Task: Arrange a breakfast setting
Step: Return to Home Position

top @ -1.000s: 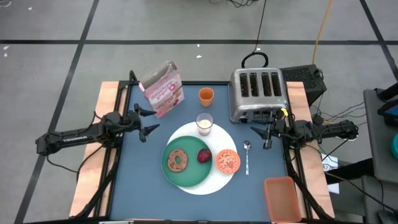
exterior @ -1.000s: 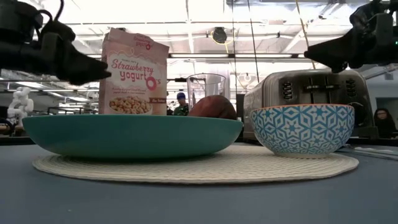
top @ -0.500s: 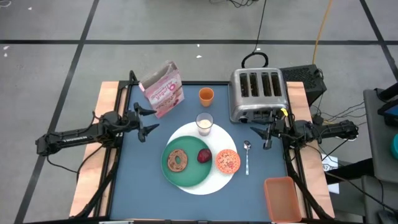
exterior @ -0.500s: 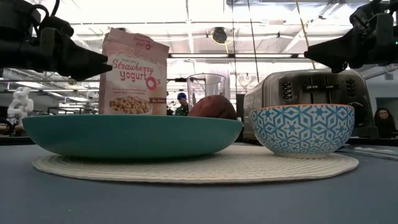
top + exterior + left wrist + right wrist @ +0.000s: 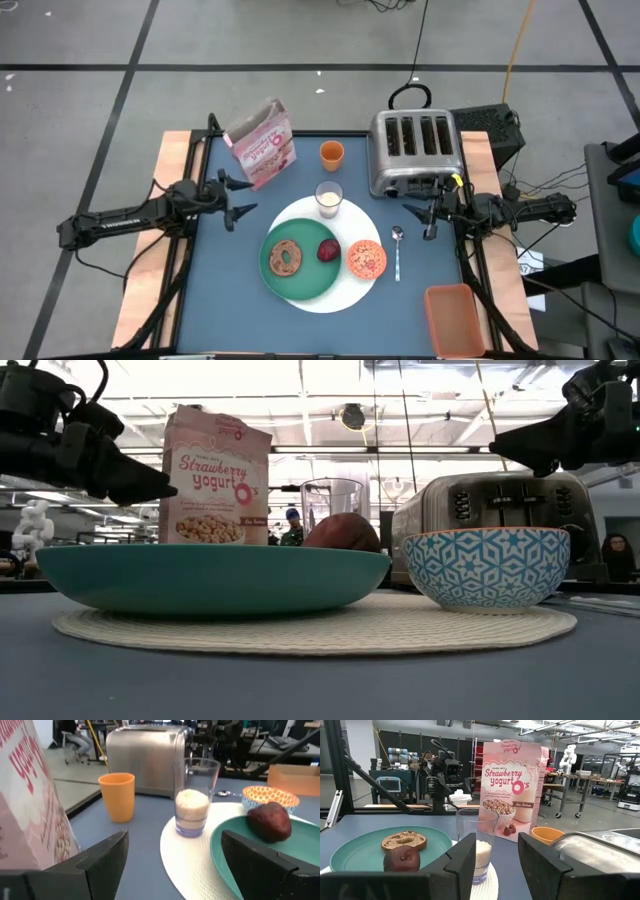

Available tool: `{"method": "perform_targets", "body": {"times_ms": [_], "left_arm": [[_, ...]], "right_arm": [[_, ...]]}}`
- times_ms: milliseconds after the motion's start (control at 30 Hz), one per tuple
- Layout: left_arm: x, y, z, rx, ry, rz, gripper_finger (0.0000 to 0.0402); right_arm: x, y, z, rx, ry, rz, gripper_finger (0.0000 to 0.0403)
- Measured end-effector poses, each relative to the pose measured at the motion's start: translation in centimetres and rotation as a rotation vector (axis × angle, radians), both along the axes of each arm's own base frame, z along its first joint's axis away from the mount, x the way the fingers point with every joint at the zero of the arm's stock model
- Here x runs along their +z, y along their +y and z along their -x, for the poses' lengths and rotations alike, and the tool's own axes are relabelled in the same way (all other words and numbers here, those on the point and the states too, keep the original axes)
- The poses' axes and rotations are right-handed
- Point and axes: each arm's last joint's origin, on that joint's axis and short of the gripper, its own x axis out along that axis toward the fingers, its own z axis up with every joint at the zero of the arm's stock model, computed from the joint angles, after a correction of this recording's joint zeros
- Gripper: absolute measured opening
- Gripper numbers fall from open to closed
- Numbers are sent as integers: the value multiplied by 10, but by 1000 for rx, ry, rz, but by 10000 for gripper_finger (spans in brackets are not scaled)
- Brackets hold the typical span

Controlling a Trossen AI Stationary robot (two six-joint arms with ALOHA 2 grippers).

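Blue covers the table (image 5: 225, 295), and from where I stand the white round mat (image 5: 352, 224) lies near its middle with the green plate (image 5: 303, 283) on it. 2 things rest side by side on the plate: the bagel (image 5: 286, 258) and the dark red fruit (image 5: 328, 250). The small orange patterned bowl (image 5: 366, 259) stands on the mat just beside the plate. The metal spoon (image 5: 397, 252) lies flat on the table just past the bowl, off the mat, its scoop end toward the silver 4-slot toaster (image 5: 415, 150). The milk glass (image 5: 329, 199), partly filled with white, stands on the mat's edge on the toaster side. The orange cup (image 5: 332, 154) stands apart behind it. The pink cereal box (image 5: 262, 144) is upright near the back left, and an orange rectangular bin (image 5: 455, 318) sits at the front right corner.

The left gripper (image 5: 245, 196) hovers over the table's left side, just in front of the cereal box. Its fingers (image 5: 100, 860) are spread wide and empty, with the glass and cup showing well ahead through the gap.

The right gripper (image 5: 418, 218) hangs at the right side, just in front of the toaster. Its fingers (image 5: 460, 865) are parted with nothing between them. The spoon's scoop end lies near their tips, on the table below, not touching.

In the low view both grippers are higher than the rims of the plate and bowl.
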Motion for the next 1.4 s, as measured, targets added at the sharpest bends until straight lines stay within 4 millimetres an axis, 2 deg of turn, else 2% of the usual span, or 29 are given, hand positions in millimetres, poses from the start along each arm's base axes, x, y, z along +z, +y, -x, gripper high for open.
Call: {"method": "perform_targets", "body": {"times_ms": [267,1400], "left_arm": [[-5,0,1,3,48,38,321],[-5,0,1,4,47,38,321]], "right_arm": [[0,0,0,0,-1,0,141],[0,0,0,0,-3,0,141]]}}
